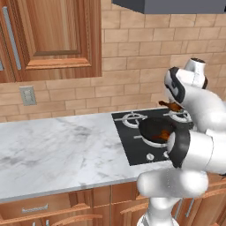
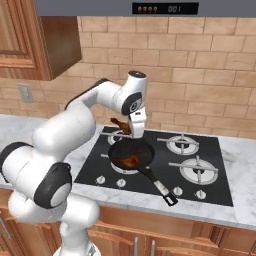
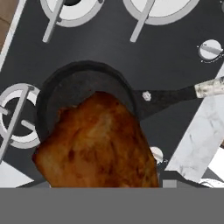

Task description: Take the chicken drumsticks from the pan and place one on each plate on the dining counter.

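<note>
My gripper (image 2: 134, 133) hangs over the black pan (image 2: 131, 153) on the cooktop's front left burner and is shut on one of the chicken drumsticks (image 2: 120, 123), a glossy brown piece lifted clear of the pan. In the hand view this drumstick (image 3: 98, 144) looms large and hides my fingertips, with the pan (image 3: 65, 89) below it. A second drumstick (image 2: 128, 160) lies inside the pan, also visible from the left (image 1: 164, 134). The pan's handle (image 2: 161, 188) points toward the counter's front edge. The plates and the dining counter are out of view.
The black cooktop (image 2: 200, 150) has several burners and a row of front knobs (image 2: 121, 183). White marble counter (image 1: 57, 150) stretches to its left. A brick wall, a wall outlet (image 1: 27, 95), wood cabinets (image 1: 57, 35) and a range hood (image 2: 165, 7) stand behind and above.
</note>
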